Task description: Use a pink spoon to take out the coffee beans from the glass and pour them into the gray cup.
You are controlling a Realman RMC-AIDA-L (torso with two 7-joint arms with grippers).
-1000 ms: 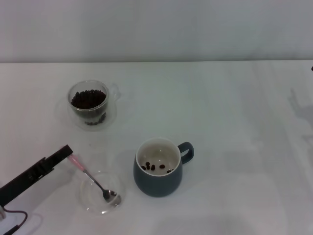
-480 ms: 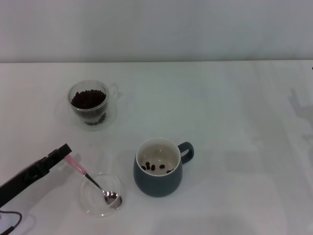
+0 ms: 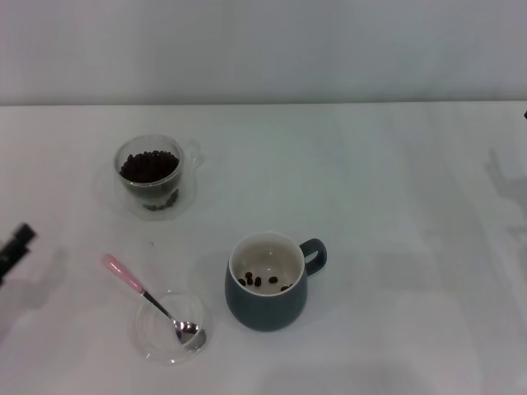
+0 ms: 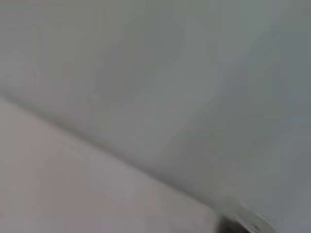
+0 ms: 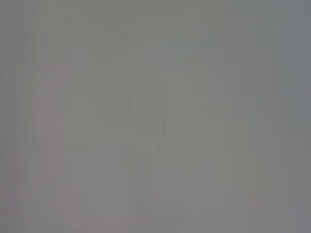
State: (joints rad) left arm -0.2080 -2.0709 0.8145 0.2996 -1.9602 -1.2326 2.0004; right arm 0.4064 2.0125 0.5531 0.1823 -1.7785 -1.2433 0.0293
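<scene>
Peeking in at the far left edge of the head view, the left gripper [image 3: 15,244] shows only as a small dark tip above the white table [image 3: 395,206], well apart from everything on it. Whether its fingers are spread or closed I cannot tell; it holds nothing that can be seen. The right gripper does not appear anywhere.

Nearest to that tip is the spoon [image 3: 152,301], lying free. Its pink handle points up and toward the left gripper, resting on the table, while its metal bowl sits inside a shallow clear dish [image 3: 159,344] at the front left. The neck crosses the dish's rim.

Just to the right of the dish stands the cup [image 3: 265,309], upright, its loop handle turned to the right. A few beans [image 3: 262,281] lie on its cream floor.

Farther back and to the left stands the glass [image 3: 151,174], upright, well apart from both cup and dish. It is filled with a dark heap of beans, and its thin clear handle points right.

The left wrist view shows only blurred pale surface with a dark, unclear shape at one edge. The right wrist view shows nothing but plain grey.
</scene>
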